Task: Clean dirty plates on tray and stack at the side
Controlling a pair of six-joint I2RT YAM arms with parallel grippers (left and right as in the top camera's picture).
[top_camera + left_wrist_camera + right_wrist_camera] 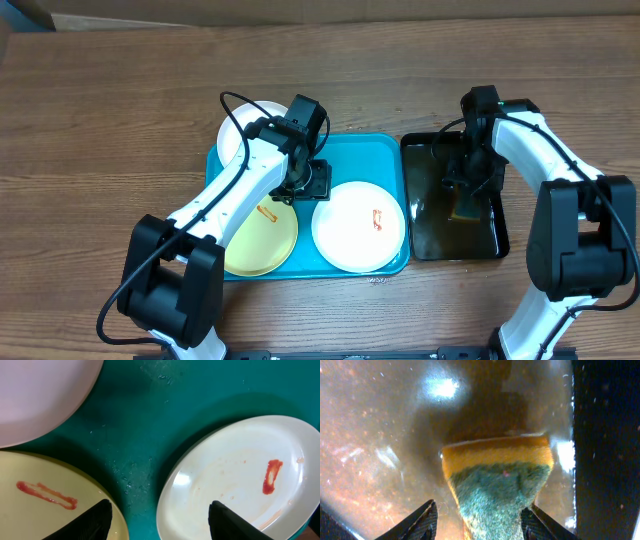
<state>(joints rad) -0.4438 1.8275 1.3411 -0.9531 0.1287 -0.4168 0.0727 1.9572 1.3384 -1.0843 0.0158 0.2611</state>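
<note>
All three plates (358, 225) lie unstacked on the tray (365, 155) mid-frame, two showing red smears — the left pincer (308, 182) hangs open and empty above them, the right pincer (468, 188) sits astride the sponge (497, 475) in the black tray (425, 245) — whether it grips, I cannot tell.

A sponge (497, 490), yellow band above a rough green face, sits low in the middle of the frame on the wet, brown-streaked floor of a black tray (370, 435), between the two dark fingers of the right gripper (481, 512), perhaps pinched.
</note>
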